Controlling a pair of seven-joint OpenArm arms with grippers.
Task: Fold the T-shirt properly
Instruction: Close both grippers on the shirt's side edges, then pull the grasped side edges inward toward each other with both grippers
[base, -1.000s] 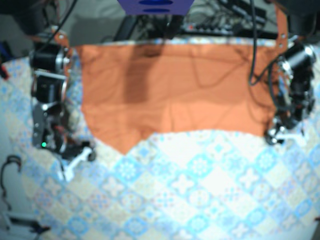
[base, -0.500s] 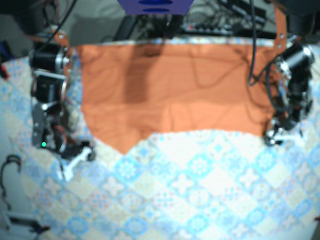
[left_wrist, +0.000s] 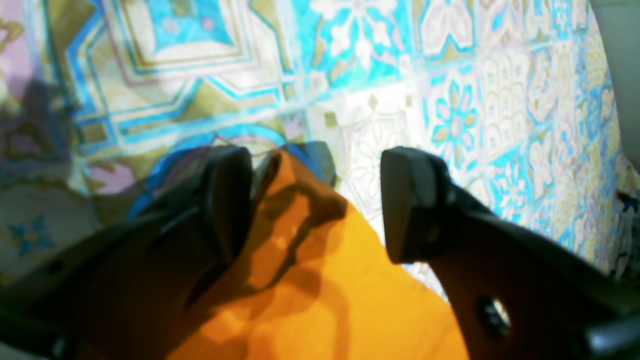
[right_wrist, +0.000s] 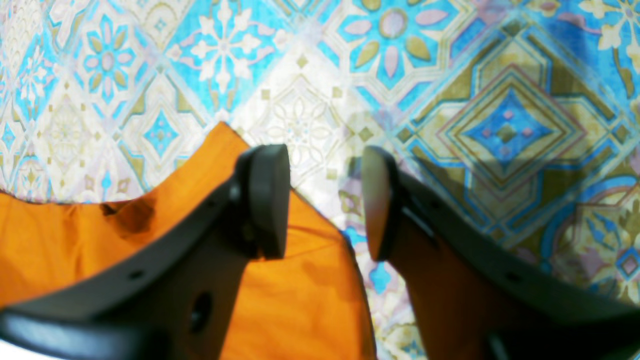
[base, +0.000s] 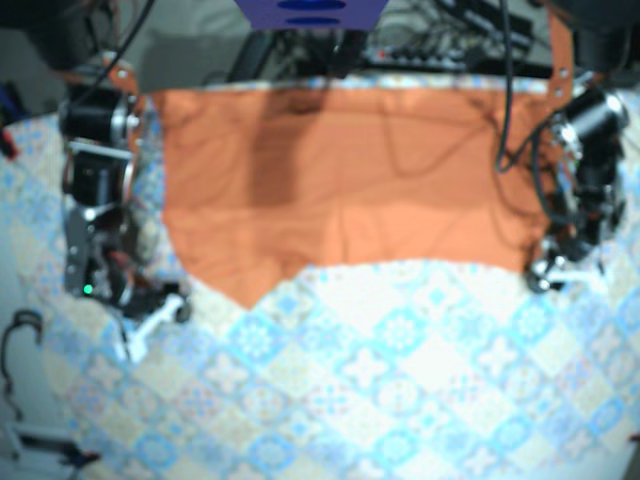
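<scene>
The orange T-shirt (base: 350, 180) lies spread flat over the far half of the patterned tablecloth (base: 400, 380), its near edge dipping to a point at the left. My left gripper (base: 560, 272) sits at the shirt's near right corner. In the left wrist view it (left_wrist: 317, 200) is open, and the shirt's corner (left_wrist: 310, 280) lies on the cloth between its fingers. My right gripper (base: 150, 320) is low beside the shirt's near left point. In the right wrist view it (right_wrist: 322, 200) is open; the shirt's edge (right_wrist: 300, 300) runs under its left finger (right_wrist: 267, 200).
Cables and dark equipment (base: 440, 40) crowd the table's far edge, with a blue object (base: 310, 12) at top centre. A loose cable loop (base: 20, 330) lies off the left side. Bare tablecloth fills the near half.
My left gripper has edged slightly left toward the shirt's near right corner. The right arm and the shirt look unchanged.
</scene>
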